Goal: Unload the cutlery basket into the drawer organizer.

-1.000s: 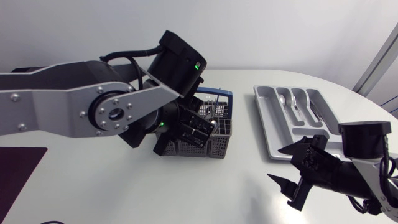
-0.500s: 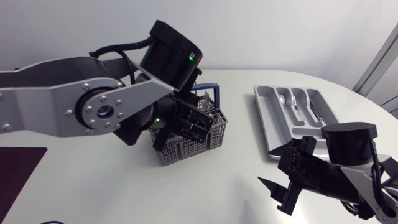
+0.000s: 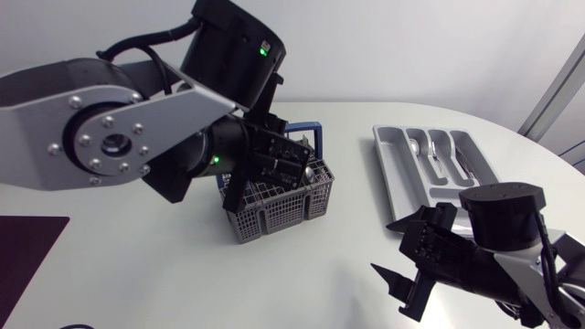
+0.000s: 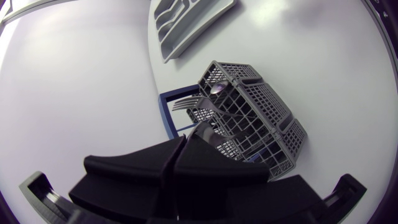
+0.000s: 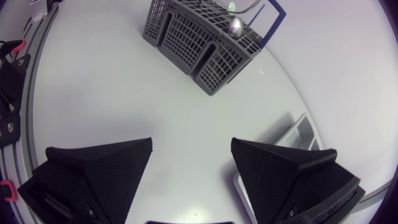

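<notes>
The surface (image 3: 343,260) is plain white with a rounded far-right edge, and a dark mat (image 3: 27,247) lies flat on its near-left corner. Near the middle stands the grey mesh basket (image 3: 272,219), with its blue handle (image 3: 307,128) on the far side. Cutlery is in it: a fork (image 4: 186,102) and a spoon (image 4: 217,89) stick up at the blue handle's side.

The left claw (image 4: 180,146) hangs just above the basket. Its fingers are pressed together, and the end of a silver stem (image 4: 205,132) appears pinched at their tips. I cannot tell which piece the stem belongs to. In the head view the bulky left arm hides much of the basket's far-left side.

The organizer (image 3: 384,169), a pale grey tray with long compartments, lies to the right of the basket and apart from it, close to the curved edge. Several silver pieces rest in its long slots.

The right claw (image 5: 191,146) is over bare surface on the near side of the organizer. Its fingers are spread wide and hold nothing. It faces across the surface toward the basket, and one corner of the organizer lies just beside one finger.
</notes>
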